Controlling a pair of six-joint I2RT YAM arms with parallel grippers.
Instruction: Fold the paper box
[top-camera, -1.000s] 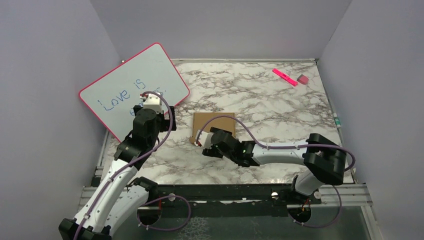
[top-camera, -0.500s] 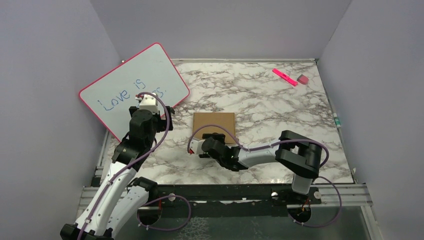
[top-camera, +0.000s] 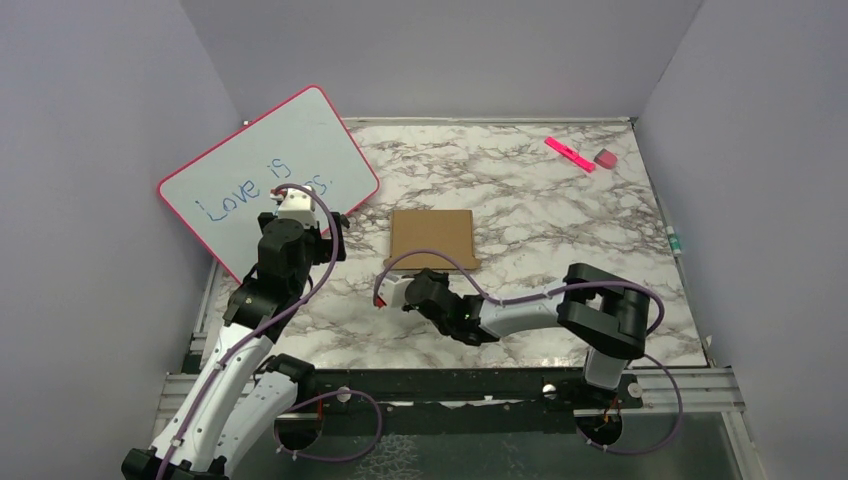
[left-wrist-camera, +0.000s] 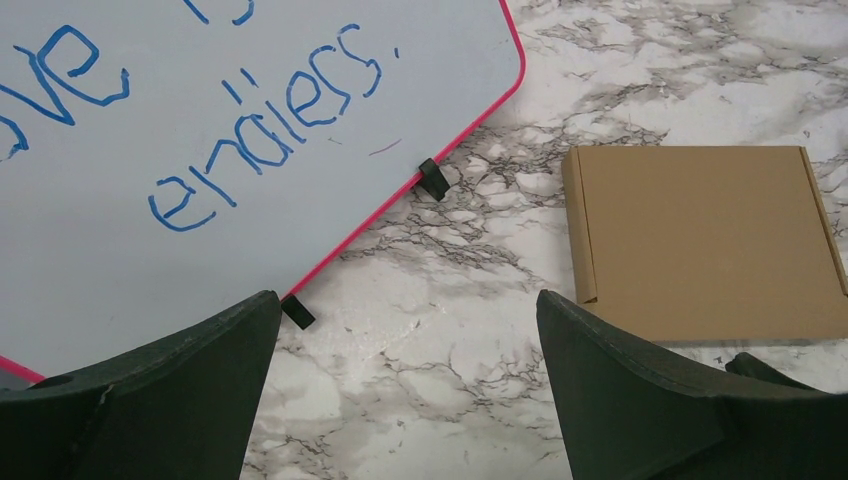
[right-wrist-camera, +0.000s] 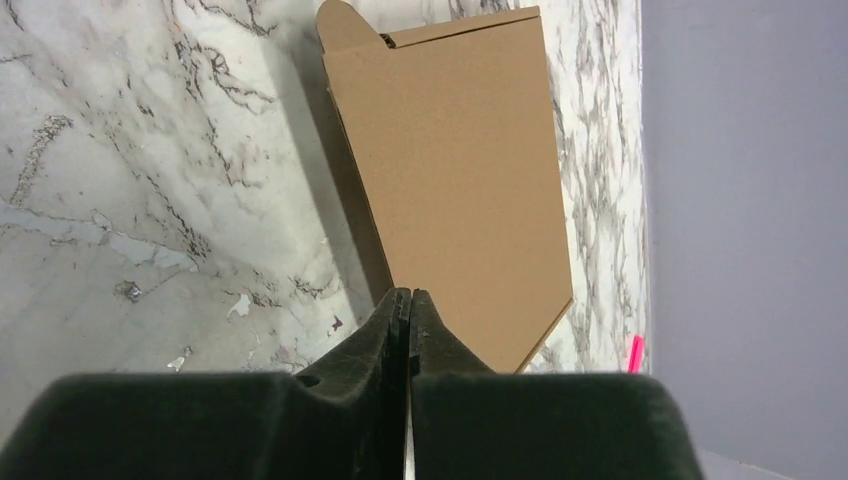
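Note:
The brown paper box (top-camera: 432, 238) is in the middle of the marble table, closed flat, also visible in the left wrist view (left-wrist-camera: 710, 240) and the right wrist view (right-wrist-camera: 450, 170). Its near edge is raised a little, with a shadow under its left side. A rounded tab sticks out at its near left corner. My right gripper (top-camera: 422, 274) (right-wrist-camera: 410, 295) is at that near edge, fingers pressed together on it. My left gripper (top-camera: 333, 225) (left-wrist-camera: 410, 330) hovers open over bare marble, to the left of the box, holding nothing.
A pink-framed whiteboard (top-camera: 265, 175) (left-wrist-camera: 200, 120) with blue writing leans at the back left, close to the left arm. A pink marker (top-camera: 570, 154) and a small eraser (top-camera: 605, 158) lie at the back right. Lavender walls enclose the table.
The right gripper has closed at the box's near edge. The box has shifted slightly away, its near edge lifted. The left arm has drawn back a little and stays open.

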